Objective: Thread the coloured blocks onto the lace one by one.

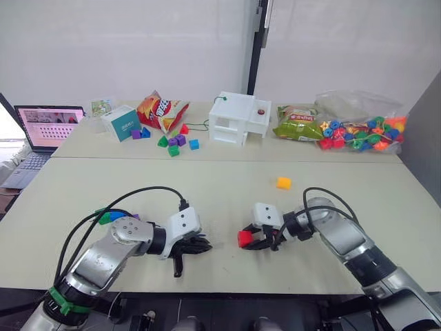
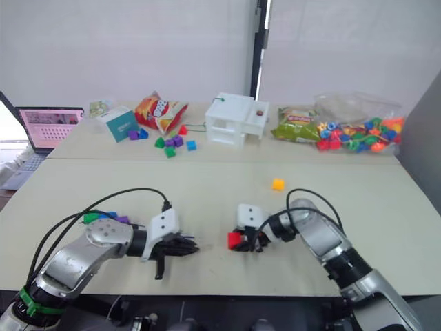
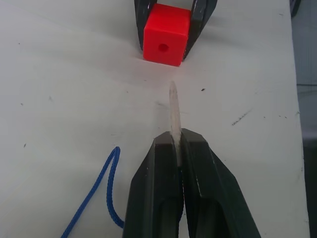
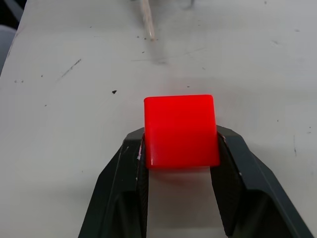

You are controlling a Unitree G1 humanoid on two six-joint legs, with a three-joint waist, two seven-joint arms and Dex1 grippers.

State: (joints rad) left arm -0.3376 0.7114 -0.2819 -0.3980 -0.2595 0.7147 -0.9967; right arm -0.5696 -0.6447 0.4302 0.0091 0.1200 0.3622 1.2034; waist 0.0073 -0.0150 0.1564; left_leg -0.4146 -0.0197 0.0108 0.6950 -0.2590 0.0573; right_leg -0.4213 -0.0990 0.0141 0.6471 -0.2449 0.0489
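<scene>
One red block (image 3: 165, 33) sits clamped in the right gripper (image 1: 256, 239); left gripper (image 3: 179, 141) pinches the lace (image 3: 174, 111).

The red block (image 3: 165, 34), a cube with a round hole facing the lace (image 3: 173, 111), sits low over the bench, pinched between jaws. The lace's stiff pale tip points at that hole, just short of it; its dark-blue string loops on the bench. A yellow block (image 1: 283, 183) lies apart, farther back.

the right gripper (image 4: 181, 148) clamps the red block (image 4: 181, 130) between its two black fingers (image 4: 130, 163), low over the pale table (image 4: 74, 124). beyond the red block, well apart, the lace's stiff pale tip (image 4: 148, 22) points toward it.
</scene>
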